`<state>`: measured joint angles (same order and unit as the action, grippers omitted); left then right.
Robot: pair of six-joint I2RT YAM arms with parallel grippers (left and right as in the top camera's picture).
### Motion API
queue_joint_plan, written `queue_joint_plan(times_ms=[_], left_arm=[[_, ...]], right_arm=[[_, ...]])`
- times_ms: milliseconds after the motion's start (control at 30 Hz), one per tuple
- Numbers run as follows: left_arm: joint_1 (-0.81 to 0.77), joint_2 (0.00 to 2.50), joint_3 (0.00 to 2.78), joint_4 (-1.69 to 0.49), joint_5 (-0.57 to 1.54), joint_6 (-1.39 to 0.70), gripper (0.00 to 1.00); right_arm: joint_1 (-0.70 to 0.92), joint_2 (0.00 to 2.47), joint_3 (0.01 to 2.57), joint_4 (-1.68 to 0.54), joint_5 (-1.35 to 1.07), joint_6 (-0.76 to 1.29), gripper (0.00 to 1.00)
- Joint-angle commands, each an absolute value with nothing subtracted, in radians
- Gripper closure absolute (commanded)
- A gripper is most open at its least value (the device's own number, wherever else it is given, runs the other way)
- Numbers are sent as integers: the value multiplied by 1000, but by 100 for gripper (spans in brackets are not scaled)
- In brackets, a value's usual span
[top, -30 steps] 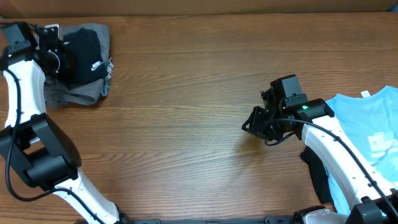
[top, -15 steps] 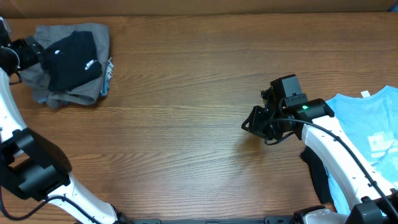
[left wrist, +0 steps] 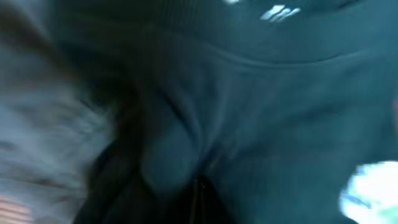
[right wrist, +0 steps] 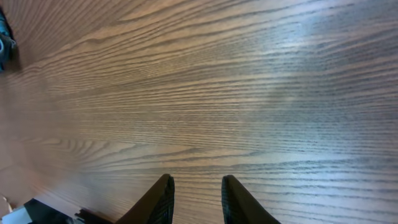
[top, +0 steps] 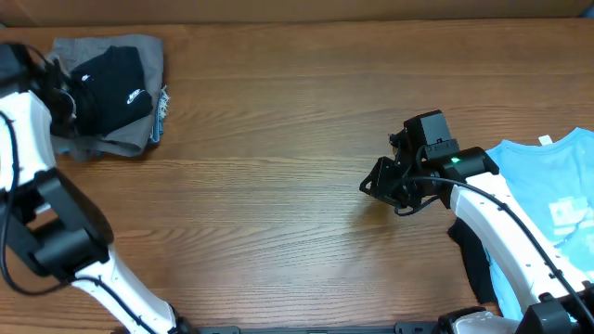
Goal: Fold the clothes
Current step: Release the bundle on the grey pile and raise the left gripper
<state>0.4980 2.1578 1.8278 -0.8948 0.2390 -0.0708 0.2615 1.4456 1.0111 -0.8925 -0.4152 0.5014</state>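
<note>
Sitting tilted, black T-shirt (top: 109,88), logo (top: 137,95) at right

left hand (top: 63,91): swung back to black T-shirt (top: 116,85) | jaws: now closed

Wooden table (top: 278,186), grain running 9-to-3. Grey folded garments (top: 130,141) stacked at the 10 o'clock corner. Light blue T-shirt (top: 548,199) flat at 4 o'clock, running off the table edge. Dark cloth (top: 471,260) pokes out from its 9 o'clock side.
</note>
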Motion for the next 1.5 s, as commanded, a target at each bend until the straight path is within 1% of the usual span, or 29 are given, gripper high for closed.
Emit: queue_joint_plan(times_ms=[0, 100, 200, 233, 267, 333, 367, 433, 467, 533, 600, 667, 800, 867, 933, 967, 1000, 1067, 1133, 1200, 1467], left_arm=[[506, 2219, 1807, -921, 227, -94, 96], [506, 2196, 1818, -920, 249, -93, 95], [506, 2129, 1846, -924, 293, -90, 87], [506, 2065, 1868, -924, 315, -90, 79], [505, 2032, 1879, -924, 324, -90, 73], [501, 1956, 1903, -935, 365, -67, 65], [497, 1915, 1915, -949, 396, -43, 57], [479, 1830, 1929, -998, 442, 6, 33], [467, 1790, 1929, -1024, 443, 27, 28], [434, 1711, 1929, -1085, 443, 62, 25], [380, 1625, 1929, -1159, 442, 105, 18], [315, 1553, 1929, -1220, 424, 152, 0], [113, 1407, 1929, -1345, 215, 141, 0], [-4, 1346, 1929, -1391, 115, 98, 0], [-106, 1299, 1929, -1423, 33, 28, 0], [-160, 1275, 1929, -1441, -16, -23, 0], [-212, 1253, 1929, -1460, -65, -80, 0], [-293, 1216, 1929, -1493, -133, -168, 0], [-346, 1192, 1929, -1517, -166, -213, 0], [-366, 1180, 1929, -1526, -158, -214, 0], [-369, 1188, 1927, -1522, -157, -214, 0]], right_arm=[[259, 1436, 1012, -904, -421, 501, 72], [259, 1436, 1012, -908, -421, 501, 72], [259, 1435, 1012, -907, -421, 501, 73], [259, 1435, 1012, -909, -421, 502, 73], [259, 1435, 1012, -911, -421, 502, 73], [259, 1435, 1012, -910, -420, 500, 73], [259, 1434, 1012, -902, -420, 497, 73], [259, 1430, 1012, -875, -420, 497, 73], [259, 1423, 1013, -857, -420, 498, 73], [258, 1409, 1023, -827, -414, 498, 72], [258, 1385, 1044, -820, -371, 497, 72], [258, 1349, 1073, -824, -327, 479, 72], [258, 1217, 1162, -846, -256, 395, 71], [258, 1146, 1207, -860, -219, 366, 67], [258, 1079, 1241, -868, -186, 344, 61], [258, 1038, 1257, -869, -174, 331, 54], [258, 1005, 1266, -869, -167, 328, 42], [258, 937, 1272, -859, -157, 329, 0], [258, 869, 1271, -855, -157, 328, 0], [258, 830, 1271, -855, -157, 328, 0], [258, 788, 1271, -883, -158, 329, 0]])
